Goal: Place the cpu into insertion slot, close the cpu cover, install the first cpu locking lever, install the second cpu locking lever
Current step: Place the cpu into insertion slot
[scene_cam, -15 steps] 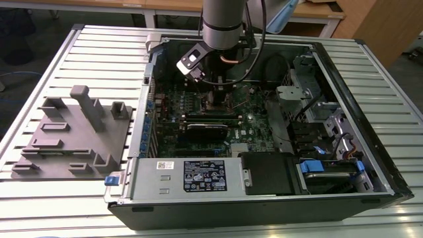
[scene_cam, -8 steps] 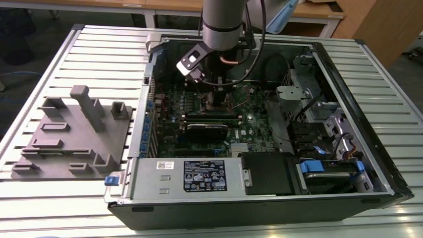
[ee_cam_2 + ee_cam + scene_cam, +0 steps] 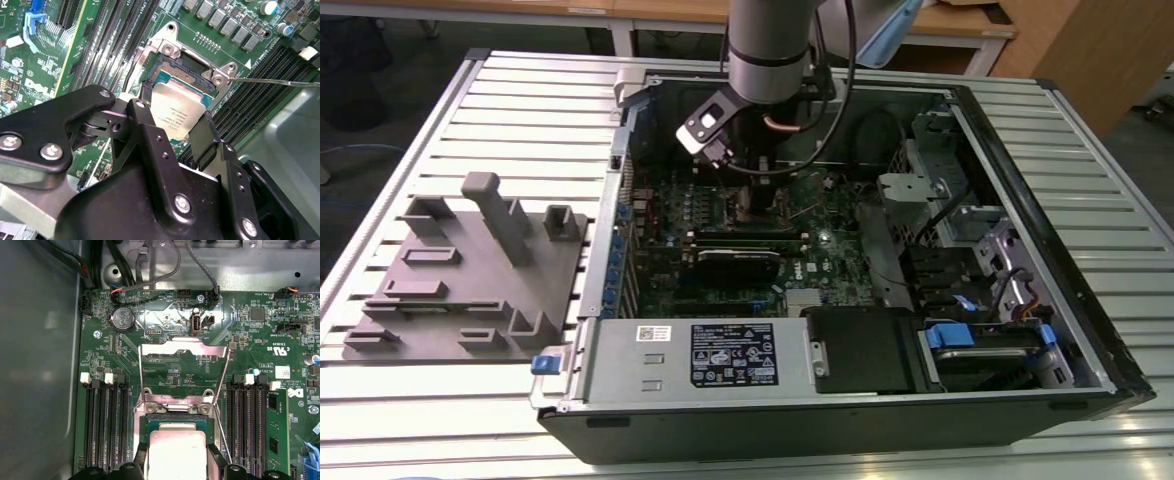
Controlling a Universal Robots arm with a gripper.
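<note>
The cpu (image 3: 181, 112) (image 3: 177, 452), a flat silvery square chip, sits between my two black fingers (image 3: 146, 107), level over the insertion slot (image 3: 186, 67) (image 3: 150, 422), whose dark frame shows around it. My gripper (image 3: 175, 122) (image 3: 177, 460) (image 3: 754, 195) is shut on the chip's opposite edges. The cpu cover (image 3: 210, 347) is swung back and open beyond the slot, with the board visible through its window. A thin locking lever (image 3: 272, 80) (image 3: 222, 432) stands free beside the socket. In the exterior view the arm reaches down into the open computer case (image 3: 1041, 240).
Long black memory slots (image 3: 102, 430) (image 3: 250, 425) flank the socket on both sides. The grey case wall (image 3: 40, 365) runs along one side of them. Cables (image 3: 165, 265) and a coin battery (image 3: 122, 319) lie beyond the cover. A grey fixture (image 3: 480, 270) stands outside the case on the slatted table.
</note>
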